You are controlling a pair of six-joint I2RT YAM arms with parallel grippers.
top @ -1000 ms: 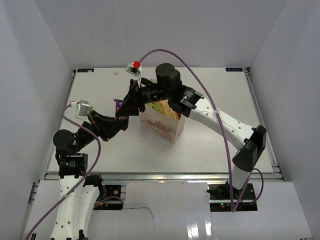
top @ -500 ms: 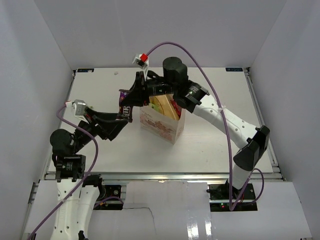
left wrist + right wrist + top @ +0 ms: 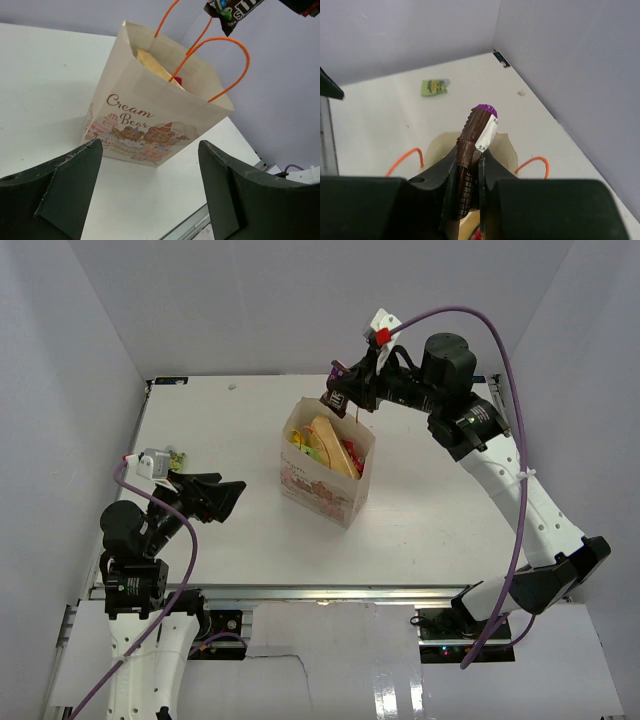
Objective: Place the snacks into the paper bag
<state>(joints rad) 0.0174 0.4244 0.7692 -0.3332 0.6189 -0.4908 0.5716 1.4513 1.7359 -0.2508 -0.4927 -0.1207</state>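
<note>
The paper bag (image 3: 322,488) stands upright mid-table with orange loop handles and a bear drawing (image 3: 145,135). Inside it a golden-yellow chip bag (image 3: 332,448) leans, with something red (image 3: 178,80) beside it. My right gripper (image 3: 350,395) hangs above the bag's far rim, shut on a brown candy packet with a purple end (image 3: 476,135); the packet (image 3: 335,403) dangles over the opening. My left gripper (image 3: 226,496) is open and holds nothing, high over the table, left of the bag. A light green packet (image 3: 435,87) lies flat on the table at the far left.
The light green packet (image 3: 178,456) sits close behind the left wrist's camera mount. White walls enclose the table on three sides. The table's near metal rail (image 3: 200,220) runs just in front of the left gripper.
The left gripper let go of the purple-ended packet, opened wide and drew back left. The right gripper closed on that packet and lifted it up and right, above the bag.
</note>
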